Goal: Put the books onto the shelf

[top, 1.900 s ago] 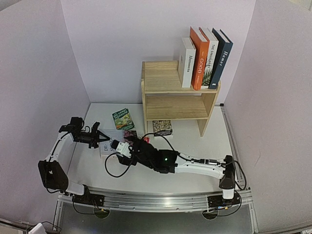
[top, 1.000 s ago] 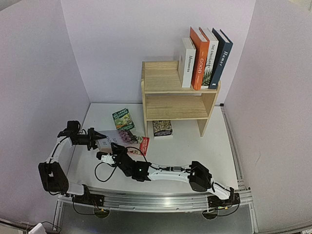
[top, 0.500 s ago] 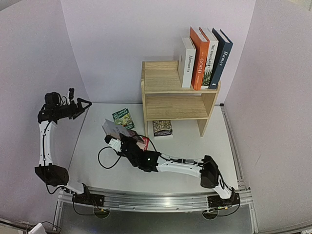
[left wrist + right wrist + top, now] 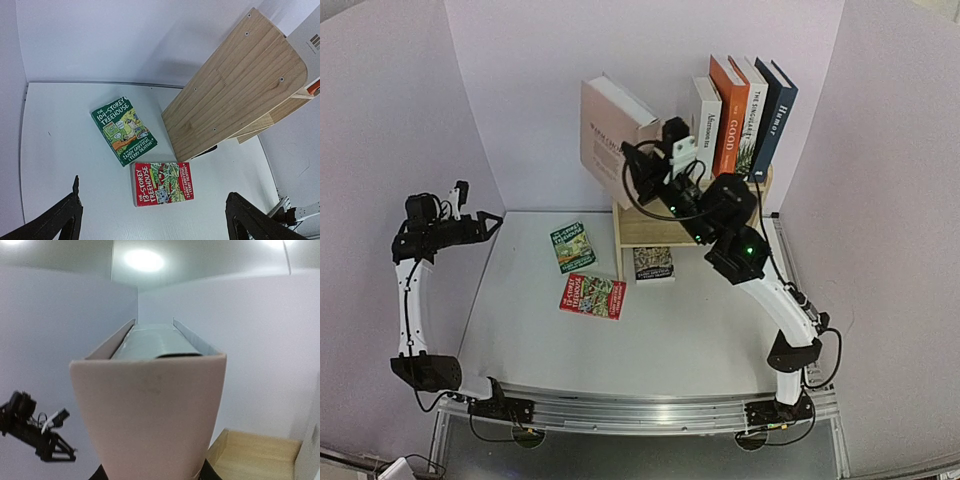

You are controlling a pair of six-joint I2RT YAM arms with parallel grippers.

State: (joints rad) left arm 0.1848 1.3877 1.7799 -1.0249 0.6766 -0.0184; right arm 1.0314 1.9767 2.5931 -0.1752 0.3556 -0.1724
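Note:
My right gripper (image 4: 648,176) (image 4: 151,476) is shut on a large white book (image 4: 610,132) (image 4: 150,410), held upright in the air just left of the shelf's top tier. The light wooden shelf (image 4: 645,228) (image 4: 235,95) (image 4: 255,455) carries a white book (image 4: 703,128), an orange "GOOD" book (image 4: 728,118), another white book (image 4: 750,115) and a dark blue "Humor" book (image 4: 775,118) on its top right. A green paperback (image 4: 573,246) (image 4: 124,131), a red paperback (image 4: 592,296) (image 4: 162,183) and a dark paperback (image 4: 653,263) lie on the table. My left gripper (image 4: 490,222) (image 4: 155,225) hangs open and empty at the far left.
Pale walls close the table on three sides. The left arm (image 4: 35,432) shows in the right wrist view, low at the left. The right arm's cable loops in front of the shelf's left half.
The right arm has lifted the white book from the table up beside the shelf's top tier. The red paperback now lies flat on the table. The left arm has stayed raised and open.

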